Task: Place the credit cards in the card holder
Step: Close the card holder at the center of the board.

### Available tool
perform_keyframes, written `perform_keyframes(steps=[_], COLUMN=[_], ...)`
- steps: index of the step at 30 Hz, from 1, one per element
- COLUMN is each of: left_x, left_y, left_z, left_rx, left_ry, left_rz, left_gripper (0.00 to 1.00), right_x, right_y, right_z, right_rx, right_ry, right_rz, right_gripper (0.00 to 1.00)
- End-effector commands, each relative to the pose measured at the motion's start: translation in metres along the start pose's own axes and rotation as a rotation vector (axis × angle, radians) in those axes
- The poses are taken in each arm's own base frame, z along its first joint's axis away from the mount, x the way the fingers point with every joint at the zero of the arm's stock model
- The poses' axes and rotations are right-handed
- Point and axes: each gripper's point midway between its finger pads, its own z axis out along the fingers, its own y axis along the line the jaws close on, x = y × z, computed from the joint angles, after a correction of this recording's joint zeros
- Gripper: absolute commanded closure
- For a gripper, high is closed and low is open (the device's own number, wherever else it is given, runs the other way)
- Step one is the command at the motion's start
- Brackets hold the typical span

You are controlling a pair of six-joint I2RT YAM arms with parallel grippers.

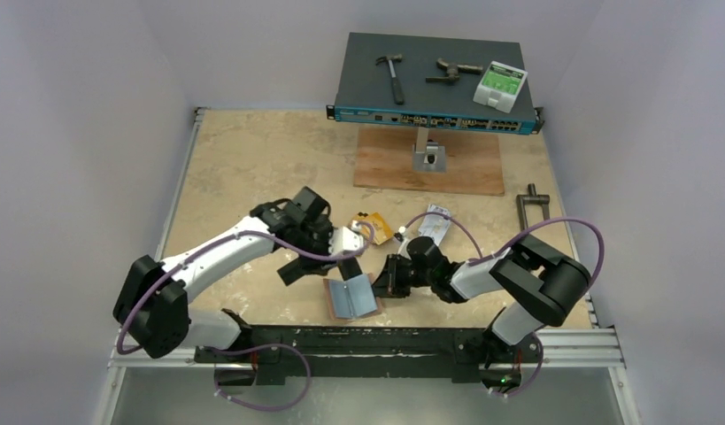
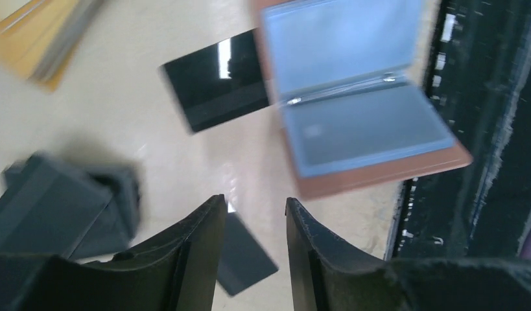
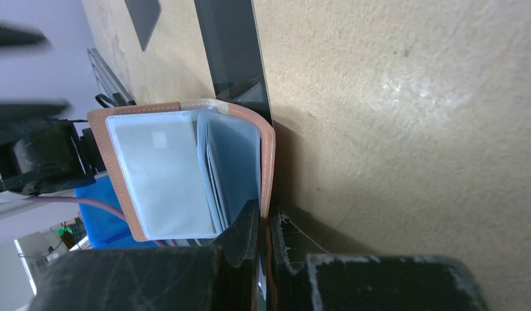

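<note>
Holder: your holder (image 1: 351, 297) lies open close to the near edge of the desk (image 1: 252, 159), between the two arms. Its pink cover is down and its clear sleeves face up.
Sleeves: on the top sleeve you can see a small square patch.
Right tool: your right tool (image 3: 268, 223) is clamped on the right edge of the holder. Its two fingers pinch the pink cover between them with no gap showing.
Left tool: your left tool (image 2: 255, 206) hangs over the desk just far and left of the holder. Its fingers are parted and nothing is gripped between them.
Black card: a glossy black card (image 2: 217, 84) lies flat against the holder's far side, and in the right wrist view it runs out from under the cover.
Grey card: a grey card (image 2: 249, 262) lies on the desk under the left tool's fingers. The view is blurred, so you cannot tell whether a finger touches it.
Orange stack: the orange stack (image 1: 376, 228) sits farther out than the holder, just right of the left tool.
Dark block: a dark block (image 2: 55, 214) lies left of the left tool, too blurred to tell whether it is made of cards.
</note>
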Motion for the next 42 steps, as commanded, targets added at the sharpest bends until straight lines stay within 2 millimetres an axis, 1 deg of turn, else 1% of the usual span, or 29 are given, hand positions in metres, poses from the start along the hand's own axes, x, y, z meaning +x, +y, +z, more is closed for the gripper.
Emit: perform_keyframes(steps=[1,3,6,8,10,12,13,14,17,18,21,23,24,27,29,32,35,42], left_x=[-0.002,0.004,0.02,0.026,0.03,0.031,0.032,0.035,0.034,0.03,0.02,0.015,0.014,0.014,0.009,-0.014,-0.038,-0.073], left_y=[-0.051,-0.049,-0.038,-0.025,-0.009,0.0,0.001,-0.003,-0.022,-0.026,-0.049,-0.06,-0.062,-0.06,-0.056,-0.048,-0.048,-0.055], left_z=[0.029,0.031,0.025,0.016,0.004,-0.007,-0.01,-0.011,0.001,0.008,0.027,0.036,0.039,0.044,0.045,0.043,0.036,0.038], left_rx=[0.205,0.203,0.174,0.127,0.079,0.048,0.051,0.068,0.122,0.125,0.171,0.207,0.22,0.228,0.201,0.145,0.137,0.195], left_ry=[0.024,0.057,0.142,0.163,0.14,0.128,0.13,0.134,0.102,0.087,0.066,0.073,0.079,0.097,0.08,0.006,-0.07,-0.187], left_rz=[0.187,0.209,0.255,0.258,0.233,0.217,0.222,0.229,0.229,0.24,0.271,0.279,0.277,0.275,0.269,0.228,0.166,0.033], left_gripper=[0.63,0.67,0.71,0.72,0.72,0.72,0.72,0.71,0.71,0.71,0.73,0.74,0.75,0.77,0.78,0.77,0.77,0.76], right_x=[0.014,0.013,0.016,0.018,0.02,0.02,0.02,0.02,0.019,0.018,0.018,0.018,0.018,0.018,0.018,0.017,0.017,0.017], right_y=[-0.052,-0.054,-0.057,-0.059,-0.06,-0.06,-0.06,-0.06,-0.058,-0.057,-0.057,-0.058,-0.058,-0.06,-0.059,-0.058,-0.058,-0.058], right_z=[0.0,-0.002,-0.006,-0.007,-0.007,-0.007,-0.007,-0.007,-0.006,-0.006,-0.005,-0.005,-0.004,-0.003,-0.003,-0.002,-0.001,-0.001], right_rx=[0.194,0.208,0.213,0.214,0.214,0.212,0.213,0.213,0.209,0.207,0.204,0.206,0.207,0.209,0.205,0.204,0.203,0.203], right_ry=[0.024,0.018,0.014,0.018,0.021,0.022,0.023,0.023,0.025,0.023,0.023,0.022,0.023,0.024,0.023,0.024,0.028,0.029], right_rz=[0.022,0.021,0.029,0.033,0.033,0.032,0.03,0.028,0.023,0.023,0.028,0.03,0.031,0.035,0.035,0.032,0.028,0.022], right_gripper=[1.0,1.0,1.0,1.0,1.0,1.0,1.0,1.0,1.0,1.0,1.0,1.0,1.0,1.0,1.0,1.0,1.0,1.0])
